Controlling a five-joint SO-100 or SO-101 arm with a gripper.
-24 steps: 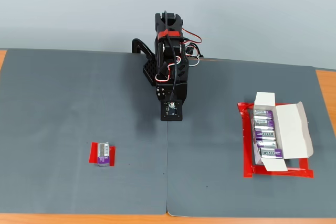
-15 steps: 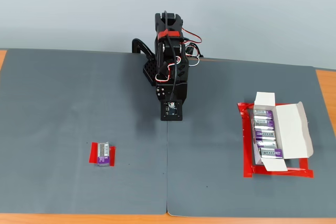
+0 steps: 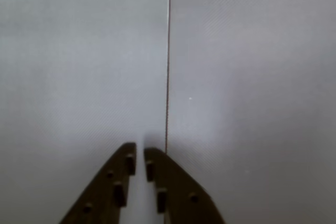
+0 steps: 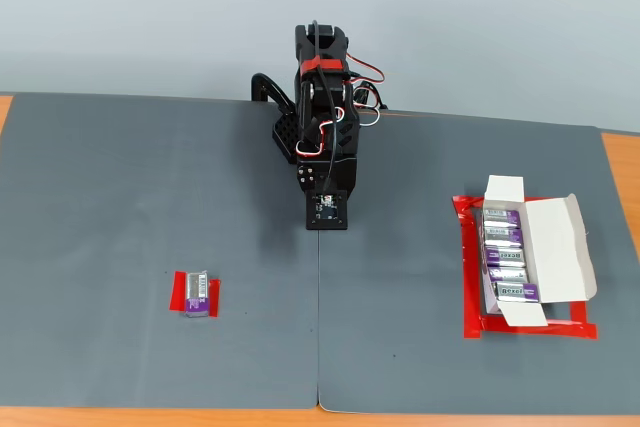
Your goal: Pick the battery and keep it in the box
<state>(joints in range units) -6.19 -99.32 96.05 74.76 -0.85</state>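
Note:
A small purple and silver battery point(image 4: 197, 293) lies on a red tape patch point(image 4: 180, 293) at the left of the grey mat in the fixed view. The white box point(image 4: 557, 249) sits at the right with its flaps open, framed by red tape, and several identical batteries point(image 4: 505, 257) lie in a row inside it. The black arm point(image 4: 322, 137) is folded at the back centre, far from both. In the wrist view my gripper point(image 3: 139, 151) points down at bare mat, its jaws shut with nothing between them. Neither battery nor box shows in the wrist view.
Two grey mats meet at a seam point(image 4: 318, 327) running down the middle, also seen as the mat seam point(image 3: 168, 66) in the wrist view. Orange table edge point(image 4: 620, 157) shows at the right. A pale wall stands behind the arm.

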